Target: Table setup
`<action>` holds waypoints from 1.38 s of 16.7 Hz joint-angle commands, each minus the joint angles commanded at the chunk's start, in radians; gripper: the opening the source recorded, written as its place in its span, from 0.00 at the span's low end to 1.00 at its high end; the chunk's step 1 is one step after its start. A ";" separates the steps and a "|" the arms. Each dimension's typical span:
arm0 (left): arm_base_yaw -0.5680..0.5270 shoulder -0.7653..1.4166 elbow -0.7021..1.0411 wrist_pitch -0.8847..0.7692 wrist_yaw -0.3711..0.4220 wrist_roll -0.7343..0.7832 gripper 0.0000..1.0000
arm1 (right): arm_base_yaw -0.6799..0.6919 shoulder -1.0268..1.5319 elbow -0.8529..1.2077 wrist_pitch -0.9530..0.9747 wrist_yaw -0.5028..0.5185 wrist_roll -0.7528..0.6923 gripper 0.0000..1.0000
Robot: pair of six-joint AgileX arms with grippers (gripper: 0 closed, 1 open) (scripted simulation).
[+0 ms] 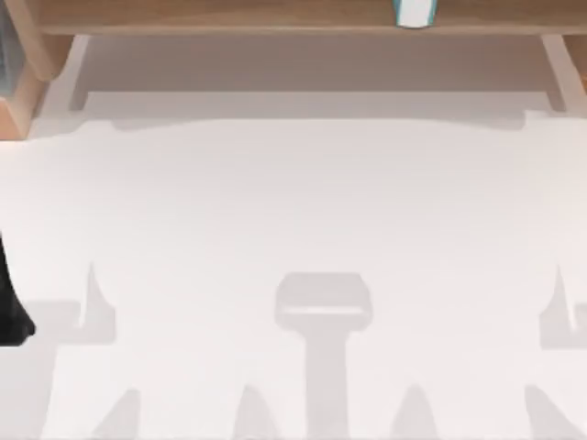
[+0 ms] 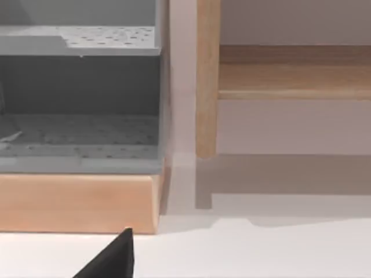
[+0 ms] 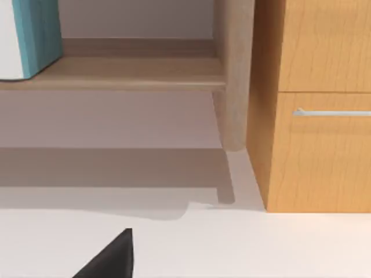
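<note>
left gripper [image 2: 110, 258]: at table's left edge, can't tell its state | right gripper [image 3: 110, 258]: at table's right side, can't tell | box [image 1: 415, 13]: on shelf [image 1: 275, 18], well ahead of both | handling: probably light, rigid, slick-ish; grab mid-wall from the side

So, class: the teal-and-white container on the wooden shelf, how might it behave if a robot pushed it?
The teal-and-white container looks flat-sided and stands flat on the wooden shelf, so it would probably slide, not roll. It looks upright and fairly tall, so a high push might tip it. Its weight cannot be judged.
</note>
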 joint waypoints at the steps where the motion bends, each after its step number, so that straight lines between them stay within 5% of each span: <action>1: -0.011 0.031 0.030 0.006 -0.014 0.001 1.00 | 0.000 0.000 0.000 0.000 0.000 0.000 1.00; 7: -0.152 0.431 0.382 0.090 -0.158 0.007 1.00 | 0.000 0.000 0.000 0.000 0.000 0.000 1.00; 23: -0.725 2.157 1.756 0.426 -0.673 0.009 1.00 | 0.000 0.000 0.000 0.000 0.000 0.000 1.00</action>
